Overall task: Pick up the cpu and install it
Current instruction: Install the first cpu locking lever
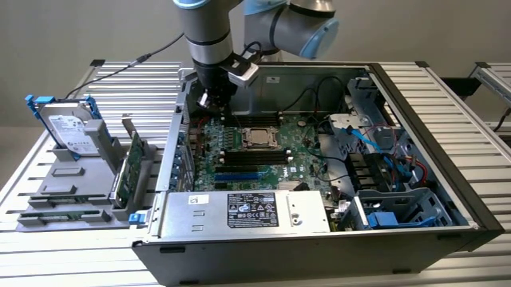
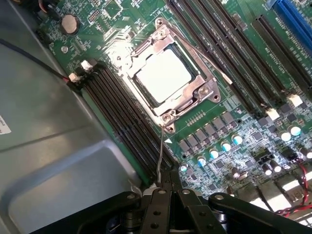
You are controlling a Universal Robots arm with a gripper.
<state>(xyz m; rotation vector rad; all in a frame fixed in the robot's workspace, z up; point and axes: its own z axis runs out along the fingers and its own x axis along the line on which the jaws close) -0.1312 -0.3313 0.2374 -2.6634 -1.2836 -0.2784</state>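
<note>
The cpu (image 2: 163, 75) is a small flat square chip with a shiny silver top. It lies in the motherboard socket, framed by the metal load plate (image 2: 192, 100). In the exterior view the cpu (image 1: 259, 136) sits mid-board inside the open computer case. My gripper (image 2: 170, 187) is shut and hangs just above the board, a short way from the socket's corner. A thin wire socket lever (image 2: 160, 156) runs from that corner to my fingertips. It is not pinched. The exterior view has the gripper (image 1: 214, 100) at the board's far left corner.
Black memory slots (image 2: 122, 122) flank the socket on both sides. A silver power supply box (image 1: 248, 209) fills the case's near edge. Cables and a drive cage (image 1: 391, 203) crowd the exterior view's right. A hard drive with a blue bracket (image 1: 68, 128) stands in a grey holder outside the case.
</note>
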